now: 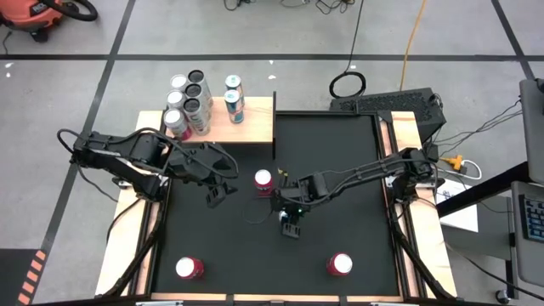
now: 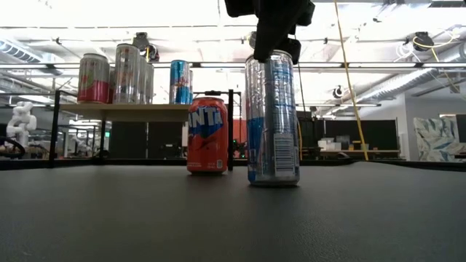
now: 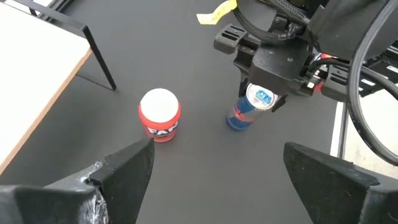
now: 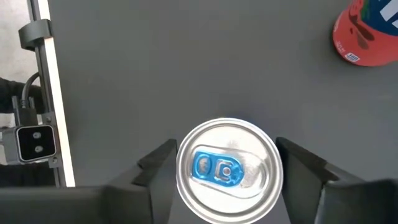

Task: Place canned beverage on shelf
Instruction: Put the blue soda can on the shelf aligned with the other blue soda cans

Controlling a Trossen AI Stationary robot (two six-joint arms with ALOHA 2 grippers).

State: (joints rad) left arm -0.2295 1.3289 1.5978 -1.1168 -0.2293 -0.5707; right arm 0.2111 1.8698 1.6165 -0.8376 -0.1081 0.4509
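- Right hand (image 4: 227, 163) sat right over the tall blue-silver can (image 2: 271, 120), fingers either side of its top, not quite touching.
- That can stood upright on the worktop (image 1: 340, 170), just beside the orange can (image 2: 207, 135), well off the shelf (image 1: 251, 127).
- Left hand (image 1: 219, 194) hung near the orange can, fingers apart.

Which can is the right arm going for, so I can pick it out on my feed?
Start at the wooden shelf at the black mat's far left corner, then come toward the mat's middle, past the short orange can. Just beyond, under the right gripper, stands the tall slim blue-and-silver can, fingers on either side of its top. The other loose cans are short, with red or orange sides.
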